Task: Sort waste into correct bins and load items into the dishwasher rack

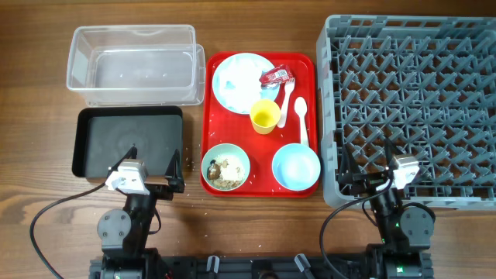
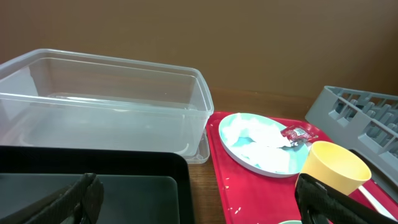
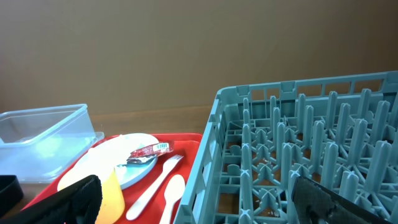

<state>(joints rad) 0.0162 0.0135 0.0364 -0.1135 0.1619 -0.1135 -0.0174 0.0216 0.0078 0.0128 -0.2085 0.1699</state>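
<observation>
A red tray (image 1: pixel 213 116) holds a pale blue plate (image 1: pixel 232 93) with a white napkin (image 1: pixel 246 75) and a red snack wrapper (image 1: pixel 275 76), a yellow cup (image 1: pixel 264 116), a white fork (image 1: pixel 284 99) and spoon (image 1: pixel 301 118), a pale green bowl (image 1: pixel 225 167) with rice and scraps, and a light blue bowl (image 1: pixel 296 167). The clear tub (image 1: pixel 133 63) and black tray (image 1: pixel 128 141) lie left. The grey dishwasher rack (image 1: pixel 415 108) lies right. My left gripper (image 1: pixel 151 172) is open and empty over the black tray's near edge. My right gripper (image 1: pixel 372 177) is open and empty over the rack's near edge.
Loose rice grains lie on the red tray (image 2: pixel 249 186) and on the wood near its front left corner (image 1: pixel 190 163). The rack's cells hold nothing. The clear tub (image 2: pixel 99 112) and the black tray (image 2: pixel 124 186) hold nothing.
</observation>
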